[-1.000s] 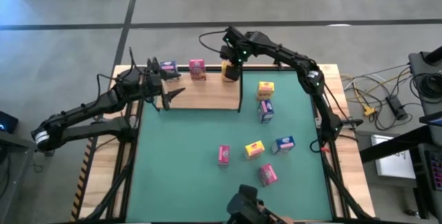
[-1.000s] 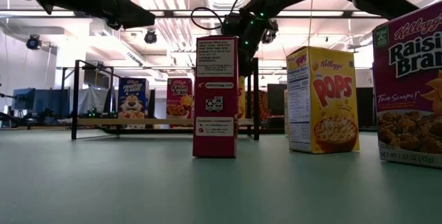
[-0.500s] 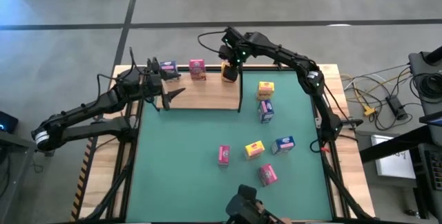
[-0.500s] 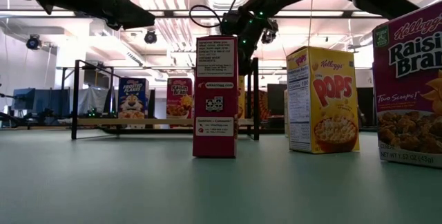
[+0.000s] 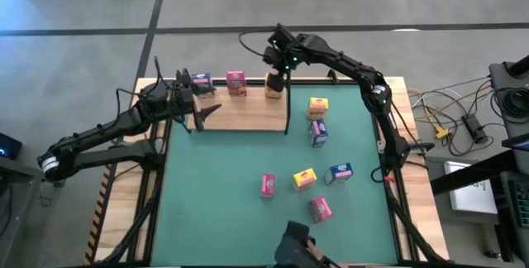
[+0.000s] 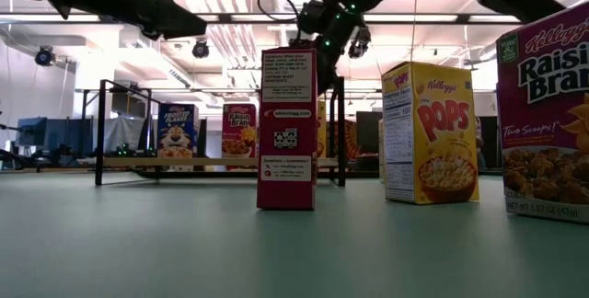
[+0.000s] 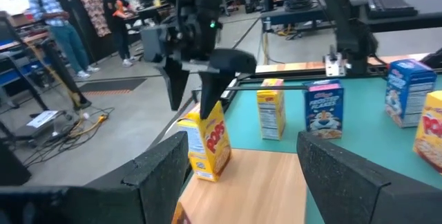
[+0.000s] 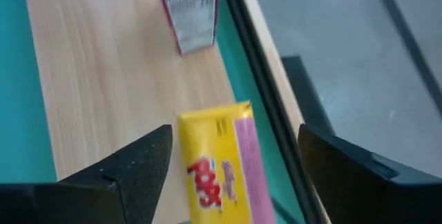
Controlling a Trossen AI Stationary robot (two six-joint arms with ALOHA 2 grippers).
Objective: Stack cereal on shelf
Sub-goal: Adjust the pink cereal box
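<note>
Currently right arm stretched across the far right corner of the tabletop (image 5: 231, 218), elbow high, right gripper (image 5: 278, 63) hanging just above the yellow box (image 5: 274, 88) at the right end of the shelf (image 5: 248, 112). Fingers (image 8: 131, 169) spread wide, box upright between and below them, not pinched; visible gap on both sides in right wrist view. Yellow box stands on the shelf panel near the black post (image 5: 288, 111), with the pink box (image 5: 236, 83) further along and the blue box (image 5: 201, 83) beyond that. Left arm reaching in from the left, left gripper (image 5: 198, 111) parked over the left end of the shelf, jaws spread, holding nothing. Remaining boxes loose on the green mat: second yellow box (image 5: 318, 107) and a blue box beside it (image 5: 318, 133) near the shelf's right end, then pink (image 5: 268, 185), yellow (image 5: 304, 179), blue (image 5: 340, 173) and pink (image 5: 321, 209) clustered nearer the front.
</note>
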